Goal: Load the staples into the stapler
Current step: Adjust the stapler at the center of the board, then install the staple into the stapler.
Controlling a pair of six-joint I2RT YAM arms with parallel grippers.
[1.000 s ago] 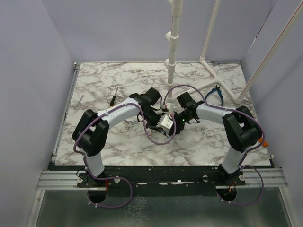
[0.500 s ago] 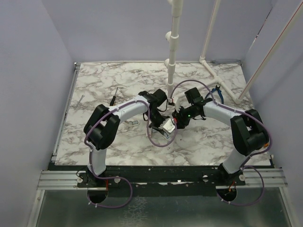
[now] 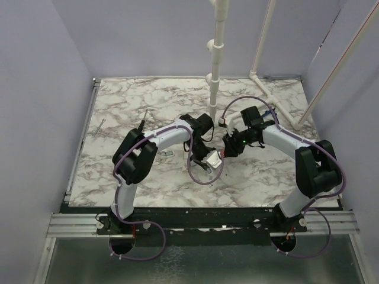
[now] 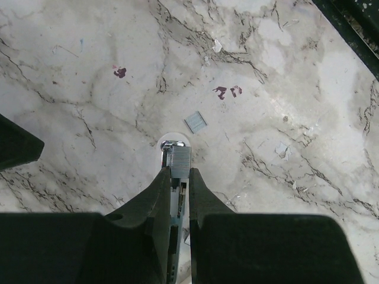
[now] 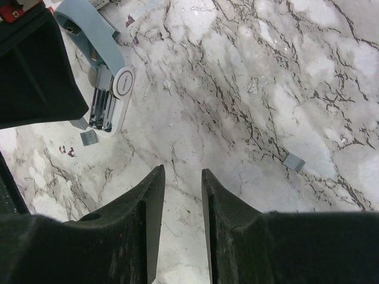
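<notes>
The stapler (image 3: 212, 158) rests on the table's middle, white with a light blue part. My left gripper (image 3: 204, 155) is shut on a short strip of staples. In the left wrist view the fingers (image 4: 160, 189) clamp the silvery strip of staples (image 4: 179, 158) over the stapler. In the right wrist view the stapler (image 5: 122, 86) is at the upper left with its light blue part (image 5: 89, 29) swung up and the staples (image 5: 103, 109) showing. My right gripper (image 5: 180, 171) is open and empty over bare marble, just right of the stapler (image 3: 230, 148).
Short loose staple pieces lie on the marble (image 4: 195, 122), (image 5: 294, 161), (image 3: 167, 152). A screwdriver (image 3: 142, 122) lies at the left. Blue-handled pliers (image 3: 272, 112) are partly hidden behind the right arm. White pipes (image 3: 216, 65) rise at the back.
My right gripper has drawn back to the right, away from the stapler. My left arm has reached further right, still holding the strip of staples.
</notes>
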